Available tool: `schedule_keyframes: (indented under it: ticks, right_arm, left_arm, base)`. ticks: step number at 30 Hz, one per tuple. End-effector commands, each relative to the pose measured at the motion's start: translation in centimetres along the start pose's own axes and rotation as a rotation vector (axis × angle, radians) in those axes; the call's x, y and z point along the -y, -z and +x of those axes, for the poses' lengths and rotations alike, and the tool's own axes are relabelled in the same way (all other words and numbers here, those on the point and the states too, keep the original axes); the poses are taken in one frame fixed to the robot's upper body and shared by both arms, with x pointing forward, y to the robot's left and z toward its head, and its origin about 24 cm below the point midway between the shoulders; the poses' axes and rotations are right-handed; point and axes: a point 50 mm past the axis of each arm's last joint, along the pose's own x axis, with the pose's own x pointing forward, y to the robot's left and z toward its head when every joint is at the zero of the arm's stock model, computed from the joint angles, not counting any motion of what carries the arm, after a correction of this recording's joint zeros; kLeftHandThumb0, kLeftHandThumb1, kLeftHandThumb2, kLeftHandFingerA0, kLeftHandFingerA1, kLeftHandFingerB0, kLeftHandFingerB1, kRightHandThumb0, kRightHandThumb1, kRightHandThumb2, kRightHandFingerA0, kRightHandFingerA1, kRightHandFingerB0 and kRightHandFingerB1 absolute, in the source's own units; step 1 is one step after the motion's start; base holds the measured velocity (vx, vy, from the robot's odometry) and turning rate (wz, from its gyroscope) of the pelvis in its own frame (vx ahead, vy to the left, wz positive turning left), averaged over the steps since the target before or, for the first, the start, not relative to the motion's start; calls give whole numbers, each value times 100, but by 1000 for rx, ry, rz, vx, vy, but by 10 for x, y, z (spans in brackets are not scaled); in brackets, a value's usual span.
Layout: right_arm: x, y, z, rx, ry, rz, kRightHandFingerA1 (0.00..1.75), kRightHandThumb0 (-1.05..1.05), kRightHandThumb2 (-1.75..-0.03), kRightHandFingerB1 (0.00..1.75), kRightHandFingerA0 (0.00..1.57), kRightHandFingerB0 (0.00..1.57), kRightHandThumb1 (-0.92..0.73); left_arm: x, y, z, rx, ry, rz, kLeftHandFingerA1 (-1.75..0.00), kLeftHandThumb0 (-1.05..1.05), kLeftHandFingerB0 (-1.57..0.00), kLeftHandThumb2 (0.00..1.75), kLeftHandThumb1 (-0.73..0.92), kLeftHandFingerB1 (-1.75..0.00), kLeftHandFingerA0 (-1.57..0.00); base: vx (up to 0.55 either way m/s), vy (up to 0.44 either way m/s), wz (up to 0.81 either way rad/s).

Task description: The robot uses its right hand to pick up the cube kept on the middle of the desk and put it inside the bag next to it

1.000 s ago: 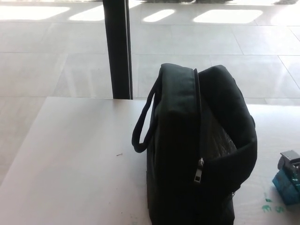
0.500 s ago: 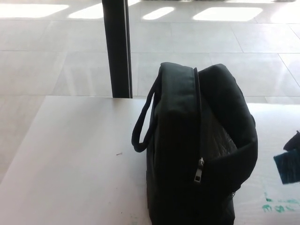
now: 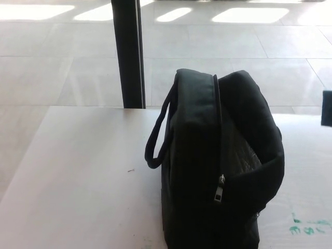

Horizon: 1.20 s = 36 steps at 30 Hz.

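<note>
A black bag (image 3: pixel 207 171) stands upright on the white desk (image 3: pixel 78 176), with its zip running over the top and its right side gaping open. At the picture's right edge, level with the bag's top, a dark teal sliver shows: the cube (image 3: pixel 327 111), lifted clear of the desk. My right hand (image 3: pixel 328 94) holds it and is almost wholly cut off by the edge. My left hand does not show.
The bag's carry handle (image 3: pixel 155 140) loops out to its left. A black pillar (image 3: pixel 128 52) rises behind the desk's far edge. Green scribbles (image 3: pixel 308 225) mark the desk at the lower right. Beyond the desk lies tiled floor.
The cube has risen from the desk at the lower right, beside the green marks, up to the height of the bag's top, held by my right hand. The bag has not moved.
</note>
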Motion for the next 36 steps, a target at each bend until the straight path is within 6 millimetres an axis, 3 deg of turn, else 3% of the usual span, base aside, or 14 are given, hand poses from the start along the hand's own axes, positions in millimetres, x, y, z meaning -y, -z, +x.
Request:
schedule_keyframes:
  ticks: [1, 3, 6, 9, 10, 12, 14, 15, 16, 17, 21, 28, 35, 36]
  right_arm:
    - [13, -21, 16, 106, 67, 111, 174, -12, -110, 160, 80, 70, -55]
    - [12, -33, 21, 135, 54, 149, 172, -14, -102, 158, 80, 71, -58]
    - [10, -65, 22, 259, 9, 142, 175, -13, -113, 163, 80, 70, -51]
    - [9, -75, 21, 279, -16, 133, 175, -14, -117, 162, 82, 72, -49]
    - [4, -96, 20, 372, -98, 112, 175, -16, -112, 164, 86, 72, -51]
    - [-3, -107, 16, 430, -152, 61, 175, -11, -113, 153, 97, 72, -56]
    - [-7, -113, 14, 483, -166, 25, 173, -19, -113, 157, 92, 79, -53]
    - [-12, -117, 12, 504, -182, 2, 172, -20, -110, 148, 106, 77, -54]
    - [-13, -118, 12, 509, -191, -5, 172, -20, -110, 148, 106, 77, -54]
    - [-16, -119, 12, 516, -190, -4, 175, -24, -111, 162, 93, 77, -50]
    - [-23, -117, 13, 489, -222, 3, 175, -23, -120, 163, 94, 78, -48]
    - [-30, -115, 11, 521, -379, -175, 175, -24, -98, 159, 91, 72, -54]
    - [-33, -114, 15, 518, -449, -260, 175, -21, -91, 150, 88, 75, -56]
    - [-33, -116, 17, 508, -460, -276, 174, -27, -69, 108, 85, 79, -70]
  left_arm:
    - [-9, -3, -4, 0, -30, 5, -148, -105, -32, 89, 57, -141, -36]
    - [-9, -1, -4, 1, -30, 1, -149, -105, -32, 88, 56, -142, -36]
    - [-7, 0, -3, -3, -20, -8, -149, -105, -34, 90, 56, -143, -37]
    - [-7, 0, -3, -4, -23, 0, -149, -105, -34, 92, 56, -143, -38]
    - [-7, 0, -3, -4, -25, -7, -149, -105, -32, 91, 55, -143, -37]
    - [-7, -2, -3, 1, -27, -12, -149, -105, -32, 92, 55, -142, -37]
    - [-6, -2, -3, 4, -21, -11, -150, -105, -33, 92, 55, -143, -38]
    - [-6, -4, -3, 8, -21, -1, -149, -105, -32, 92, 55, -143, -38]
    - [-6, -4, -3, 10, -19, 2, -149, -105, -32, 92, 55, -143, -38]
    - [-6, -4, -3, 10, -20, 4, -150, -105, -32, 92, 56, -143, -37]
    - [-7, -4, -3, 7, -22, 1, -147, -105, -31, 89, 58, -140, -35]
    - [-8, -4, -4, 9, -22, 1, -149, -105, -31, 90, 57, -141, -37]
    - [-9, -4, -4, 8, -25, 12, -148, -105, -33, 89, 58, -141, -36]
    - [-9, -3, -4, 6, -28, -1, -149, -105, -32, 89, 57, -141, -36]
  base:
    - [0, 0, 0]
    - [0, 0, 0]
    - [0, 0, 0]
    - [0, 0, 0]
    - [0, 0, 0]
    - [0, 0, 0]
    - [0, 0, 0]
    - [0, 0, 0]
    - [0, 0, 0]
    - [0, 0, 0]
    - [0, 0, 0]
    - [0, 0, 0]
    - [0, 0, 0]
    - [0, 0, 0]
